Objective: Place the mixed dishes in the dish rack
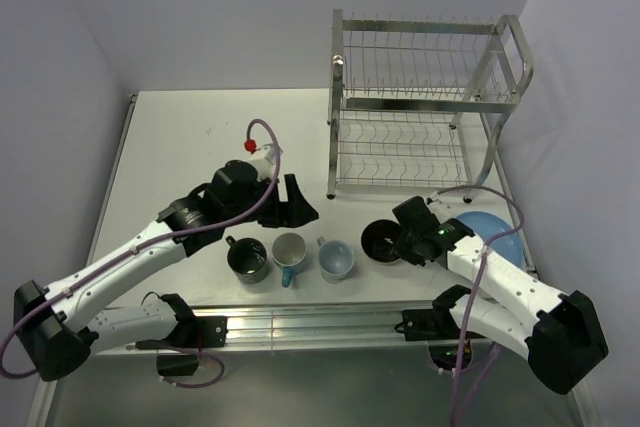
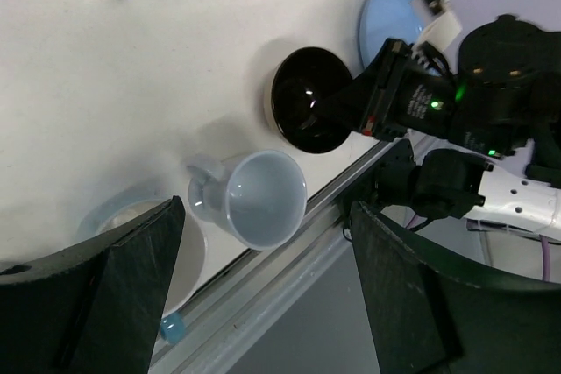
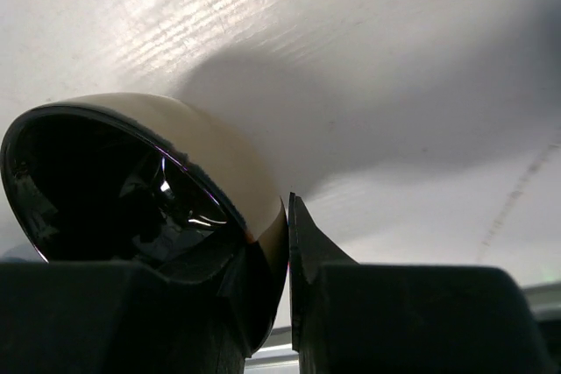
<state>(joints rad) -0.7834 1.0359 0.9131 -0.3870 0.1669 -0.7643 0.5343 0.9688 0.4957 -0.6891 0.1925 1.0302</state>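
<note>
While the two-tier shiny steel wire dish rack [image 1: 420, 107] fills the back right corner of the white table [image 1: 190, 137], the top view shows bare table before it and to its left. Along the front edge stand a dark grey-black mug [image 1: 247, 258], a white mug [image 1: 289, 252] and a light blue mug [image 1: 335, 259], then the small tan-sided bowl [image 1: 380, 242] (glossy black inside). The light blue plate [image 1: 500, 237] lies by the right edge. The left tool [image 1: 297, 205] hangs just behind the mugs.

From the left wrist, its fingers [image 2: 131, 295] stand wide apart, holding nothing.

From the right wrist, the right tool [image 3: 287, 243] is clamped on the bowl's rim, one finger inside, one outside.
</note>
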